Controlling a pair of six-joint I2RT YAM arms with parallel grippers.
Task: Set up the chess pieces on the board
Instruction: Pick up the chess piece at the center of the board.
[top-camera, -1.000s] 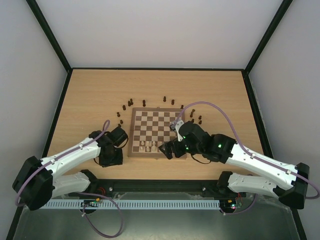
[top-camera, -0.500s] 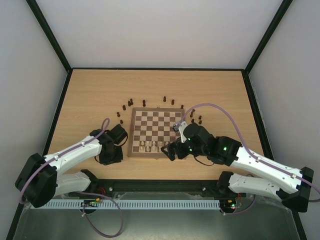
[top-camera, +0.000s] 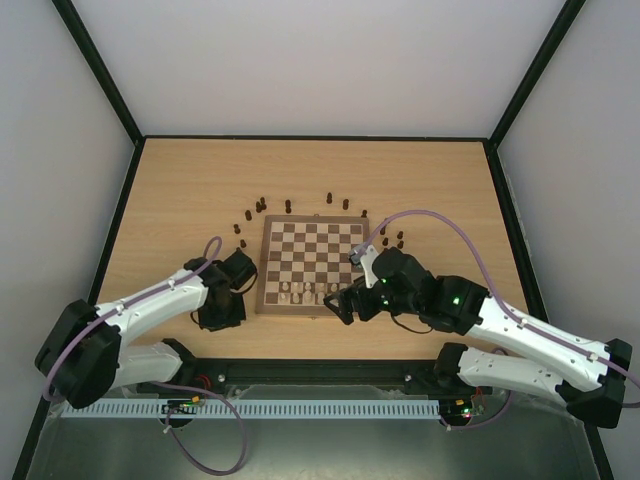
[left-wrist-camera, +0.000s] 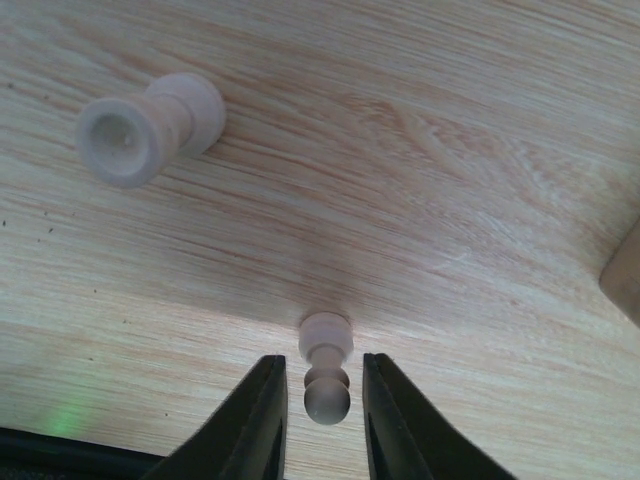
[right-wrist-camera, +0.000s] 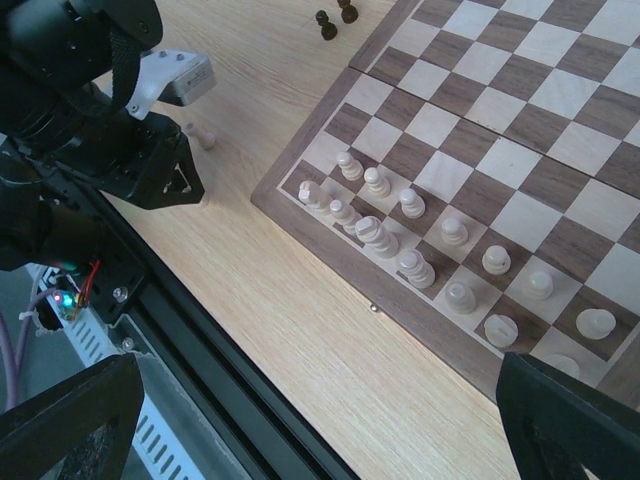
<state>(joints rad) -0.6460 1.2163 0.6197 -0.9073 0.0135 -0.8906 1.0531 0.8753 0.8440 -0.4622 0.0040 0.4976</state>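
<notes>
The board (top-camera: 312, 231) lies mid-table, with pale chess pieces (top-camera: 300, 293) along its near rows; the right wrist view shows them (right-wrist-camera: 376, 238) standing on the near-left squares. In the left wrist view a pale pawn (left-wrist-camera: 326, 372) stands on the tabletop between my left gripper's (left-wrist-camera: 323, 400) fingers. A thin gap shows on each side of it, so the jaws are open and narrow. Another pale piece (left-wrist-camera: 148, 128) stands upright farther off. My right gripper (right-wrist-camera: 320, 415) hovers wide open and empty over the board's near edge (right-wrist-camera: 400, 310).
Dark pieces (top-camera: 262, 205) stand scattered on the table round the board's far-left corner and others (top-camera: 390, 236) at its right side. The left arm's wrist (right-wrist-camera: 120, 110) sits close to the board's near-left corner. A black rail (top-camera: 320, 370) runs along the table's near edge.
My left gripper's jaws have narrowed around the pale pawn. The right gripper has drifted slightly back toward the near edge, still wide open.
</notes>
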